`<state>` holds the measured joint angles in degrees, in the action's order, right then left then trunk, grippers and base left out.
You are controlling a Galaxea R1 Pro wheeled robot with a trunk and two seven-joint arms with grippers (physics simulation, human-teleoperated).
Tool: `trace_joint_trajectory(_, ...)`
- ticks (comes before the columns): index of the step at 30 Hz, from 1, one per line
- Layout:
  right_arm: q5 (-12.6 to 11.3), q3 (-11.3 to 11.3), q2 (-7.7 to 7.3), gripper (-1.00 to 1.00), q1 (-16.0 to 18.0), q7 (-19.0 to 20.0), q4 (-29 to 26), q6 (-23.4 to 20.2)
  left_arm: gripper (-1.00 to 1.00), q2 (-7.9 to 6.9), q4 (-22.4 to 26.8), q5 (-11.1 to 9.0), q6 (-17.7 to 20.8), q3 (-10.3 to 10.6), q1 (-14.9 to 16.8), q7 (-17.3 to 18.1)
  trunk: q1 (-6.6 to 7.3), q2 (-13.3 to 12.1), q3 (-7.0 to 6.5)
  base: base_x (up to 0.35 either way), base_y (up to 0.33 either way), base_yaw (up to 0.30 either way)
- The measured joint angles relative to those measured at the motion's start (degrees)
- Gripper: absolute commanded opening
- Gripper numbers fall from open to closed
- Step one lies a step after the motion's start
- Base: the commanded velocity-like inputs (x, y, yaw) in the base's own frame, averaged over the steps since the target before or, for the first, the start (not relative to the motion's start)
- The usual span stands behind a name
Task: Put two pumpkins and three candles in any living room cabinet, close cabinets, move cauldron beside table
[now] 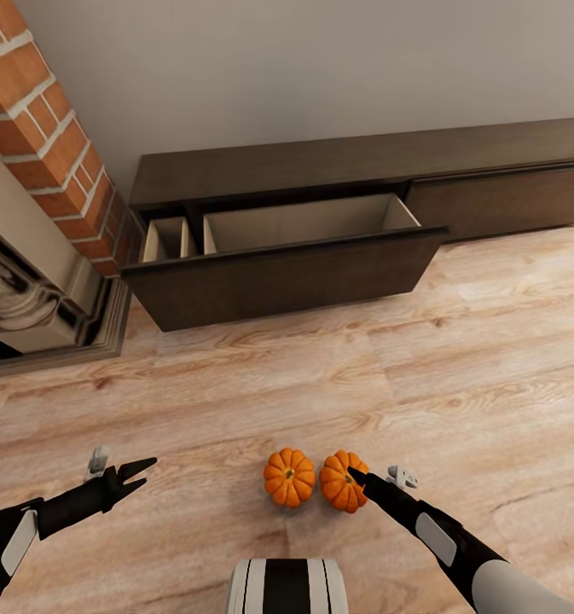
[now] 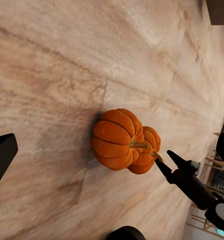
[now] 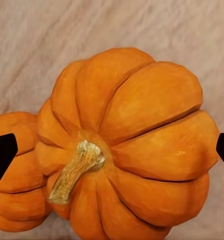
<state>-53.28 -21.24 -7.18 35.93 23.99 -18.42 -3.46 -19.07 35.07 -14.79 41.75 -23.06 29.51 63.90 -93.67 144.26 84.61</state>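
Head view, cabinet [image 1: 355, 170]: long low dark-brown unit against the grey wall, its long axis running along that wall.
Head view, drawer [image 1: 282, 277]: the left-hand front is pulled out toward the robot, pale interior exposed, with a divider near its left end; the right-hand front [image 1: 508, 200] sits flush.
Head view, pumpkins: left pumpkin [image 1: 289, 477] and right pumpkin [image 1: 344, 482] stand side by side on the wood floor [image 1: 235, 384], stems up, well apart from the drawer.
Head view, open room: a broad bare stretch of floor lies between the pumpkins and the drawer's front edge; a brick fireplace [image 1: 39, 145] stands at the cabinet's left end.
Head view, right gripper [image 1: 356, 474]: tips over the right pumpkin's top.
Head view, left gripper [image 1: 142, 472]: fingers parted, above bare floor, well left of the pumpkins.
Left wrist view: both pumpkins seen touching or nearly so, the nearer one [image 2: 117, 140] hiding part of the other [image 2: 148, 159]; right gripper [image 2: 168, 161] tips beside the far stem.
Right wrist view: right pumpkin [image 3: 137, 140] close under the camera, stem [image 3: 74, 170] tilted; finger tips [image 3: 2, 155] sit wide, flanking it, not gripping.
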Motion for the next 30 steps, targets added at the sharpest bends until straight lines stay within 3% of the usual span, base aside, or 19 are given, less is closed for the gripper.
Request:
trace_joint_trajectory(7,0.00,0.00,0.01,1.00,0.00,-0.01,0.00,0.06,1.00,0.00,0.01,-0.08,0.01,0.02,0.00,0.00,-0.18,0.09,1.55,0.000,0.000,0.000)
trace_joint_trajectory(11,0.00,0.00,0.01,1.00,0.00,-0.01,0.00,0.06,1.00,0.00,0.01,-0.15,0.02,0.01,0.00,0.00,-0.18,0.10,1.56,0.000,0.000,0.000)
trace_joint_trajectory(15,-0.01,0.00,0.02,1.00,0.00,0.00,0.00,0.06,1.00,0.00,0.01,-0.14,0.01,0.00,0.00,0.01,-0.28,0.15,2.44,0.000,0.000,0.000)
trace_joint_trajectory(30,0.00,0.04,0.03,1.00,0.00,-0.02,0.08,1.05,1.00,0.01,0.07,-0.17,-0.05,0.09,0.00,0.05,-0.28,0.15,2.45,0.000,0.000,0.000)
